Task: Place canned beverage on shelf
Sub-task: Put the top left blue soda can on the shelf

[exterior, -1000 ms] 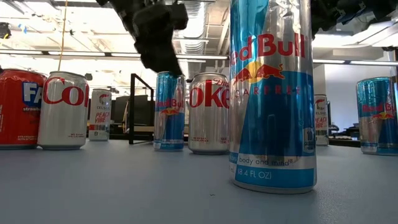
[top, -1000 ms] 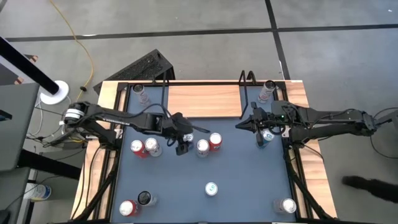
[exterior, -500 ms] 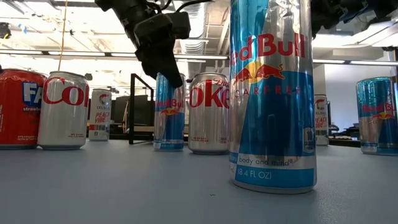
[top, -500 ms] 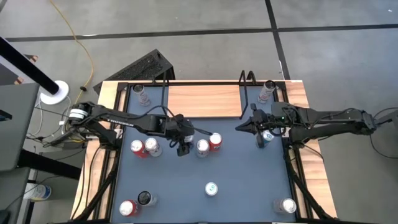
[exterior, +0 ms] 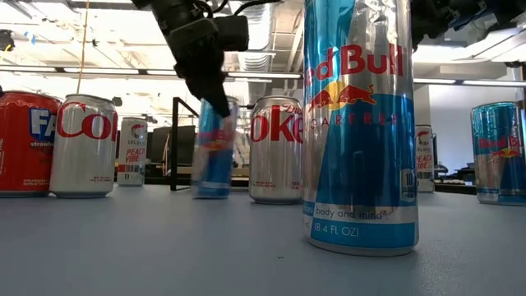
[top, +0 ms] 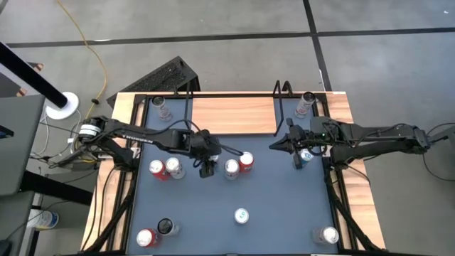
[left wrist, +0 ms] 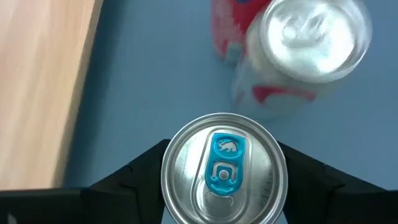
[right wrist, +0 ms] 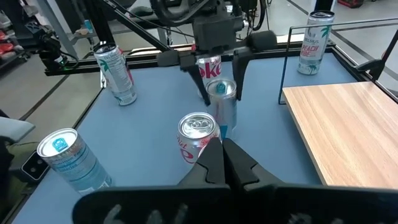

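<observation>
One slim blue can (exterior: 212,150), tilted, left gripper (top: 206,168) astride

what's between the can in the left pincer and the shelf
Nothing visible. The left pincer holds the blue can; bare tabletop lies between it and the shelf. The diet coke can stands off to the side.

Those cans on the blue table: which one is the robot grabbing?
The blue Red Bull can between the left gripper fingers, tilted; the other cans stand upright and untouched.
</observation>
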